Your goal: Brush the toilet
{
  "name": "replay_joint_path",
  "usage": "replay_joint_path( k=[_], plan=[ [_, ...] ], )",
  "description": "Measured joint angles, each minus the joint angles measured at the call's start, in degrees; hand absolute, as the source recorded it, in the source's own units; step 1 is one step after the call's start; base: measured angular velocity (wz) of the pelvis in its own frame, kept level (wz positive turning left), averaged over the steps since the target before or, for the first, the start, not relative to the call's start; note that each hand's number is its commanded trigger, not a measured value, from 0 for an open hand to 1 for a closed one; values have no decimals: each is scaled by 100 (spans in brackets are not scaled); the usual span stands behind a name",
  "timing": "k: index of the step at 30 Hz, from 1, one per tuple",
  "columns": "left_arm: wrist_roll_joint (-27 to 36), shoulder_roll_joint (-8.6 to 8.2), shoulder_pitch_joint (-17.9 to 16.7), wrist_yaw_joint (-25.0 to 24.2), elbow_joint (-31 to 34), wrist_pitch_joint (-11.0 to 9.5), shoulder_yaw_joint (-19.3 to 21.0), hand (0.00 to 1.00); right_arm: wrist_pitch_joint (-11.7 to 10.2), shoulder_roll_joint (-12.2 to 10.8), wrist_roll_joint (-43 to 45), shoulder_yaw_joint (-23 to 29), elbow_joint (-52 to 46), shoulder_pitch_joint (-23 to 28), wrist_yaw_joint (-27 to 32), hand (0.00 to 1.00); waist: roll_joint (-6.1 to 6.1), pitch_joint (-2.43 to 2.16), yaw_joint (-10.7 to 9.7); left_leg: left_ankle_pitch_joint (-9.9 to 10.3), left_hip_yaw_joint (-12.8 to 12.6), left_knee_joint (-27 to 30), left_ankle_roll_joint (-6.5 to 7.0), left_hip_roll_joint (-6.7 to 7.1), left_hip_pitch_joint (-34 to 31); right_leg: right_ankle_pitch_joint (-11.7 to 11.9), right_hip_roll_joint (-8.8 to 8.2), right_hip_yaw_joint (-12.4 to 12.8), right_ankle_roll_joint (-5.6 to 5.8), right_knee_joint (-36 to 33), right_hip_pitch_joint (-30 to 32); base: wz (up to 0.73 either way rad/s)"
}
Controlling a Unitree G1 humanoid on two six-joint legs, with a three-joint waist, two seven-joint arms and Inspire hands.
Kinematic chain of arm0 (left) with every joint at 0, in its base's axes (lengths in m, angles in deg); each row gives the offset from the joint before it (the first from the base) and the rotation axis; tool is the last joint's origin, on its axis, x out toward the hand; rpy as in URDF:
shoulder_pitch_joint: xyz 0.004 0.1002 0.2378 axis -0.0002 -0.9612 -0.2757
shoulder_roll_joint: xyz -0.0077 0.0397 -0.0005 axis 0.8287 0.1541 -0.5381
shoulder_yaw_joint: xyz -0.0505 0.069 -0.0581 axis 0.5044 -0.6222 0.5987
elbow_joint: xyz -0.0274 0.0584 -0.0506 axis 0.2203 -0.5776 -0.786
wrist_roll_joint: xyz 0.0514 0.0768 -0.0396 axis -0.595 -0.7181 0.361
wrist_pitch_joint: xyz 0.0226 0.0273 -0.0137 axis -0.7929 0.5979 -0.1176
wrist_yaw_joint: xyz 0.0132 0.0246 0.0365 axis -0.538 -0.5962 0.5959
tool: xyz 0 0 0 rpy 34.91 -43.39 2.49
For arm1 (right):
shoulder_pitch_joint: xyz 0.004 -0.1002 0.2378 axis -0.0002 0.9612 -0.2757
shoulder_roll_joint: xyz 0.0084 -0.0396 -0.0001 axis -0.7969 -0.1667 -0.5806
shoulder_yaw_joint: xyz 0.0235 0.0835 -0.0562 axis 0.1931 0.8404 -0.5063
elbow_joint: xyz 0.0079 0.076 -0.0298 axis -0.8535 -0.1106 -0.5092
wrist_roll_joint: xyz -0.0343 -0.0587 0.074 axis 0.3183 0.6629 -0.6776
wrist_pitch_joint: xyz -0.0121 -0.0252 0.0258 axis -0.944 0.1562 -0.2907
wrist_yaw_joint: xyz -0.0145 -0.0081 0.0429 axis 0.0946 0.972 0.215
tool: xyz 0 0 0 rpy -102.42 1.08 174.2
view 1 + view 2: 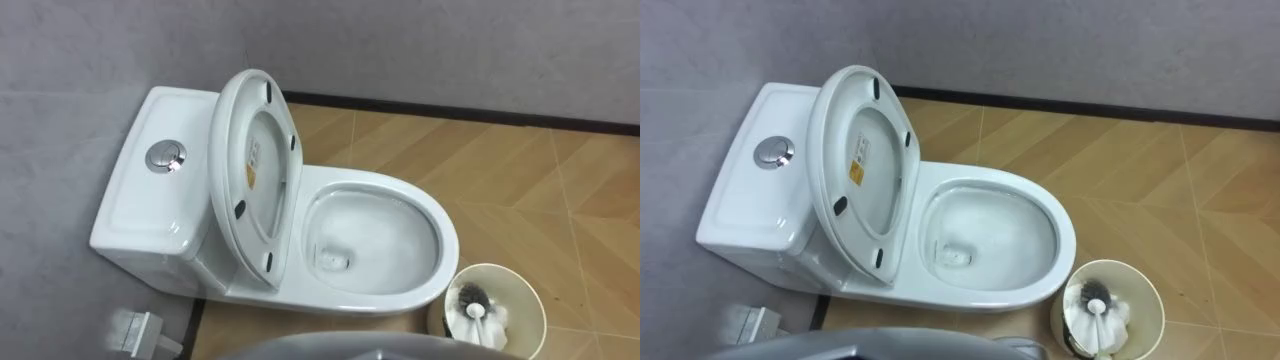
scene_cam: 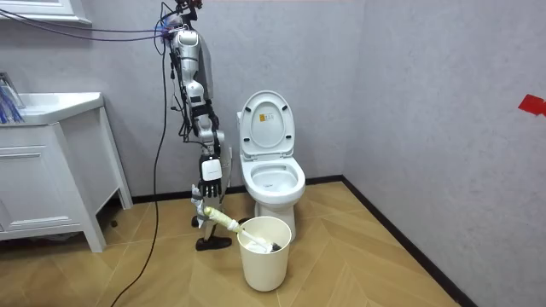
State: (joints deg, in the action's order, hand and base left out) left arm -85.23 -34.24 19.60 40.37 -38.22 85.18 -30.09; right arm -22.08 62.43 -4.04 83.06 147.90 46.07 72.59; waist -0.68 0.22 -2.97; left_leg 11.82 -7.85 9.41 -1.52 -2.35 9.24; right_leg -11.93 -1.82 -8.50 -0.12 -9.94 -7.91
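- brush (image 1: 472,300) sits in bin (image 1: 522,292), just beside front of toilet (image 1: 447,245); dark bristles, white handle
- probably light, stiff plastic, maybe wet and slippery; best taken at handle's free end, away from bristles
- right hand (image 2: 211,170) hangs beside toilet, fingers straight and loose, holding nothing
- sticker (image 1: 262,170) on toilet's raised lid (image 1: 225,130); print too small to read
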Motion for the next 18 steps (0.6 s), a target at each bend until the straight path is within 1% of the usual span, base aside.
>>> replay_joint_path(
  k=[8,10,12,14,15,18],
  plan=[
    [0,3,1,7,35,-2,5,0,-38,6,4,54,-30,1,116,0,26,0,-1,3,7,-7,3,0,-1,0,4,8,0,-1,-5,0],
    [0,4,5,34,37,-37,4,0,-63,6,8,65,-49,0,177,0,27,2,-2,4,9,-13,3,-1,-5,0,13,35,0,-1,-9,0],
    [-5,4,29,39,36,-89,8,0,-152,5,6,240,-92,9,380,0,46,3,-2,29,16,-71,28,-10,5,-1,34,51,-1,2,5,0],
    [-1,5,40,71,34,-115,0,0,-192,6,-19,327,-145,11,600,0,48,4,1,35,12,-118,34,-10,15,-1,37,59,1,-3,21,0],
    [6,5,39,103,31,-119,-8,0,-244,8,-58,330,-167,18,771,0,45,4,1,37,6,-127,37,-7,22,-2,37,66,3,-2,20,-3],
    [5,4,45,153,31,-127,-4,0,-310,7,-71,371,-323,40,1171,0,44,2,0,39,-10,-128,40,-2,24,-1,37,91,5,-1,20,0]
  ],
)
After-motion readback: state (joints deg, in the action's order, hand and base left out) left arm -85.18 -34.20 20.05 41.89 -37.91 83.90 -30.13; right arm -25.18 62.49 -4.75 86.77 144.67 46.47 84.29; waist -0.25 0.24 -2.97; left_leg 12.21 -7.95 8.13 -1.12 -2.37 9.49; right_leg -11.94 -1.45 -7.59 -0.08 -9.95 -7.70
